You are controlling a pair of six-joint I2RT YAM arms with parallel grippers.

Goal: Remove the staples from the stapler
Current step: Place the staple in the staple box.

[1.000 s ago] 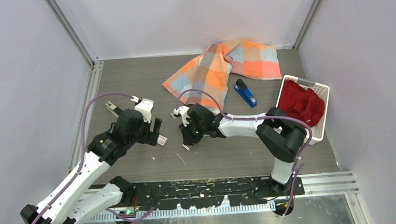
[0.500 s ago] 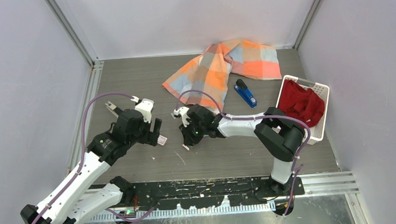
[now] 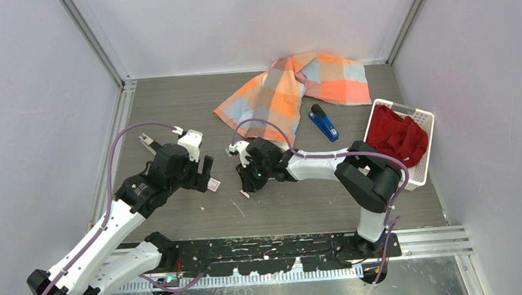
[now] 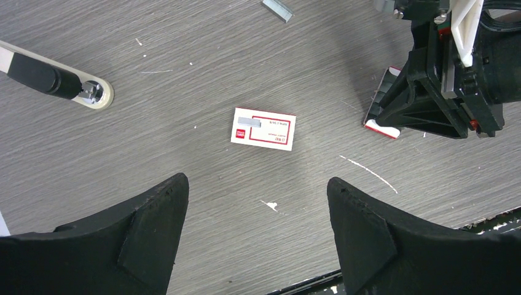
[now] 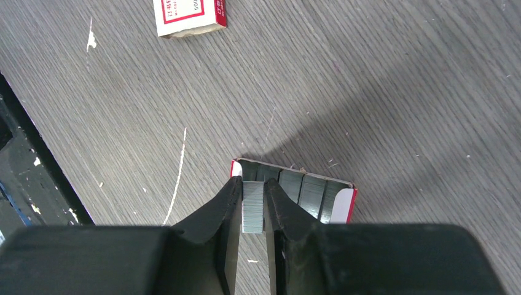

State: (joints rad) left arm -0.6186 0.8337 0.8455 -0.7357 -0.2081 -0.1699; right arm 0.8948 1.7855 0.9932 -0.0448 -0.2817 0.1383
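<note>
The blue stapler (image 3: 324, 122) lies at the back right beside the checked cloth, far from both grippers. My right gripper (image 5: 252, 183) is shut on a grey strip of staples (image 5: 252, 208), held upright over the open red-and-white tray (image 5: 310, 192) that holds several more strips. In the top view this gripper (image 3: 248, 184) is at the table's middle. My left gripper (image 4: 257, 182) is open and empty, above a white-and-red box (image 4: 270, 130) with a short staple strip (image 4: 249, 121) lying on it. Another loose strip (image 4: 278, 7) lies further off.
The orange-and-blue checked cloth (image 3: 289, 91) lies at the back. A white basket (image 3: 420, 168) with red fabric stands at the right. A black-handled tool (image 4: 43, 75) lies left of the box. The box also shows in the right wrist view (image 5: 187, 15).
</note>
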